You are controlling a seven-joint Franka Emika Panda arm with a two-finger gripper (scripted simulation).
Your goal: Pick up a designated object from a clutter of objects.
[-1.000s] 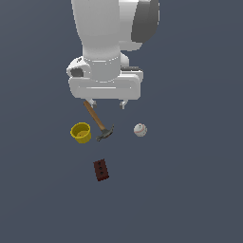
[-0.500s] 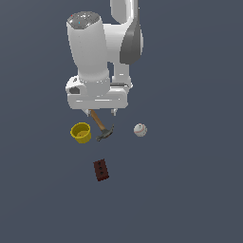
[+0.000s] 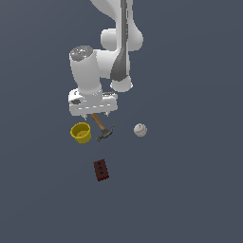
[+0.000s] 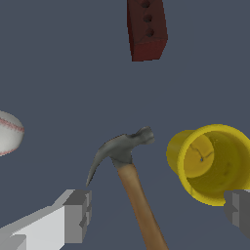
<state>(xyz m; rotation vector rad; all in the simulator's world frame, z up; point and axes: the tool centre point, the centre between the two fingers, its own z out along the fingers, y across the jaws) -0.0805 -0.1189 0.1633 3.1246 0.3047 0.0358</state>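
I see the hammer [image 4: 128,171] lying between the cup [image 4: 212,163] and the ball [image 3: 140,129], its handle end hidden under the gripper [image 4: 158,215]. The 2 fingers are spread, grasping nothing. The brick [image 3: 101,170] lies apart.

tool [image 3: 93,114] over hammer [image 3: 103,128], cup [image 3: 81,133] beside, baseball [image 3: 140,129] apart
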